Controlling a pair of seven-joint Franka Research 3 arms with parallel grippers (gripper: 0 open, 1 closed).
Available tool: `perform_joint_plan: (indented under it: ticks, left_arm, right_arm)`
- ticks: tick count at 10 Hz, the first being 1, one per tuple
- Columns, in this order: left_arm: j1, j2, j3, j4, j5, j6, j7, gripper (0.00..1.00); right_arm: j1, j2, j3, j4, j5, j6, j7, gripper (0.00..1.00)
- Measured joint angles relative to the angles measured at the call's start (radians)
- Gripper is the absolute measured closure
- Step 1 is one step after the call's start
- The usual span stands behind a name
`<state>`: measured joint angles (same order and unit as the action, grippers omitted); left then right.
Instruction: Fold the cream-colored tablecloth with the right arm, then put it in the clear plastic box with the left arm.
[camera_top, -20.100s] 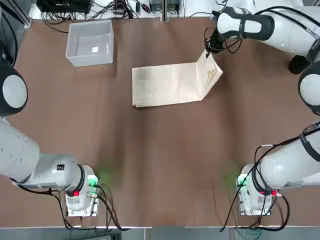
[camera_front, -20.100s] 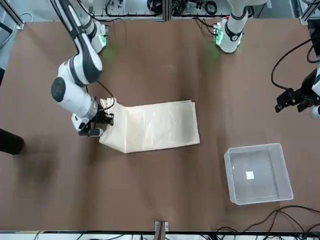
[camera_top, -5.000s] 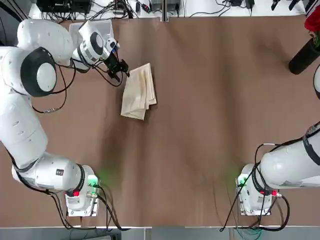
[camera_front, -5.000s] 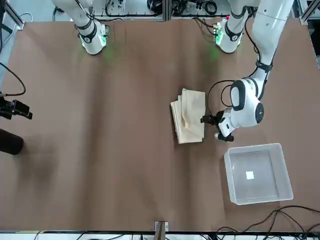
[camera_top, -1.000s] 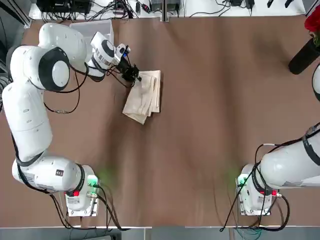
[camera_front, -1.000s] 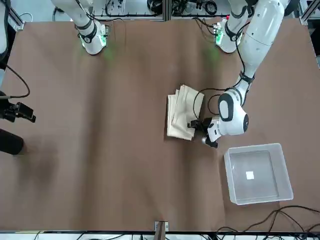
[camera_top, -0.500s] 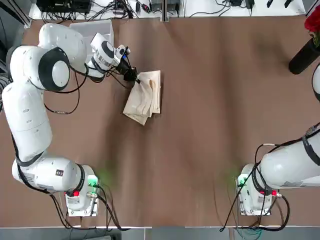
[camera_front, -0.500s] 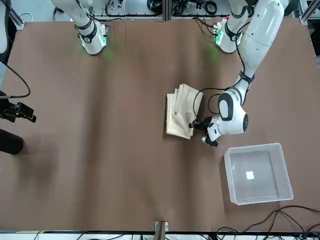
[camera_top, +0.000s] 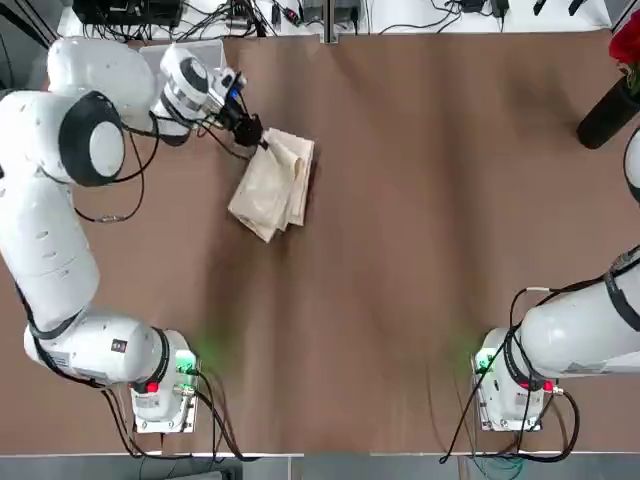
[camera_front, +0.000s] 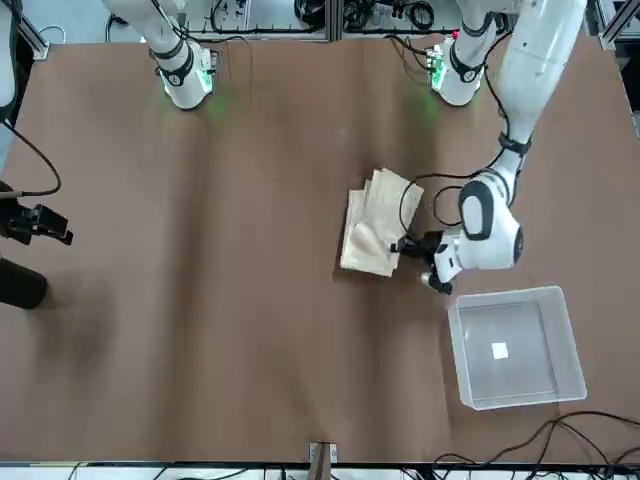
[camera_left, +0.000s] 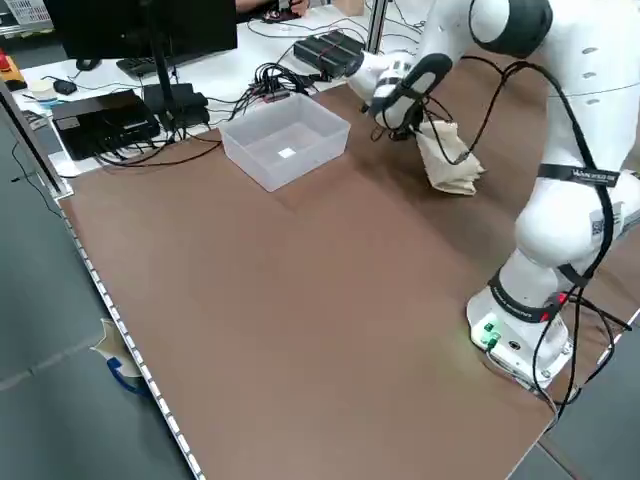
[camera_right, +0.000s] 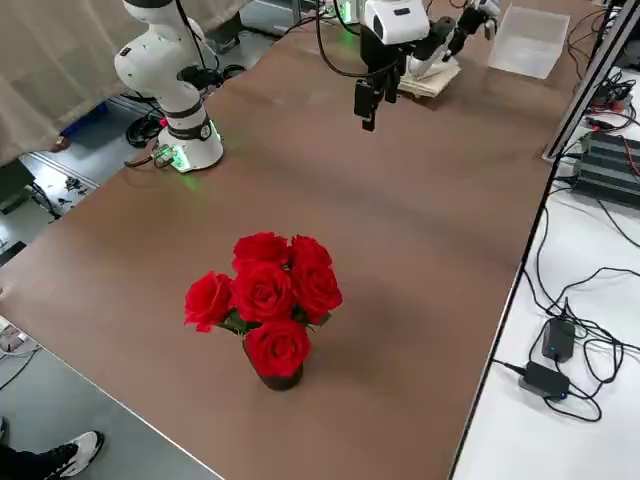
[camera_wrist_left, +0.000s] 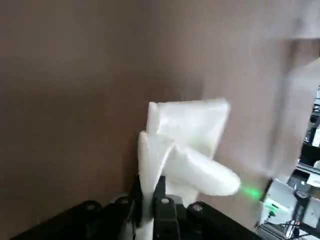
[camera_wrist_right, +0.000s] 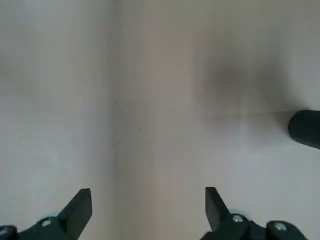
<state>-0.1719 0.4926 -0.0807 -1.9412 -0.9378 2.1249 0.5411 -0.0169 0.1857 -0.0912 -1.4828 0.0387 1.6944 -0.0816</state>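
Pinching one edge of the folded cream-coloured fabric tablecloth (camera_top: 272, 183) at upper left, the left end effector (camera_top: 252, 131) should lift until the bundle clears the brown surface (camera_top: 420, 220), then carry it over the clear plastic box (camera_front: 516, 346).

Both arms are glossy white with rounded joints; the left arm (camera_top: 60, 230) shows a round grey cap. Black cables loop along the left arm's wrist toward its dark gripper (camera_top: 250, 131). The right arm (camera_top: 580, 335) has a grey base lit green and red.

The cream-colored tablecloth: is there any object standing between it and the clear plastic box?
No, nothing visible. The left gripper holds the cream-colored tablecloth by one edge, and only bare table lies between it and the clear plastic box.
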Motion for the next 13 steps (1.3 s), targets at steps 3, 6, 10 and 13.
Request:
perform_joint_plan:
  ticks: [3,6,10,13]
  left_arm:
    - [-0.001,-0.107,0.049,-0.001,0.092,-0.103,-0.054,0.88]
    - [0.003,-0.189,0.137,0.039,0.225,-0.252,-0.054,0.88]
    - [0.008,-0.207,0.263,0.275,0.455,-0.502,-0.036,0.88]
    - [0.029,-0.187,0.344,0.45,0.564,-0.651,0.058,0.88]
  right_arm:
    - [0.0,0.0,0.0,0.0,0.0,0.0,0.0,0.0]
    - [0.0,0.0,0.0,0.0,0.0,0.0,0.0,0.0]
    - [0.006,0.0,0.001,0.001,0.0,0.0,0.0,0.0]
    - [0.01,0.0,0.001,0.001,0.0,0.0,0.0,0.0]
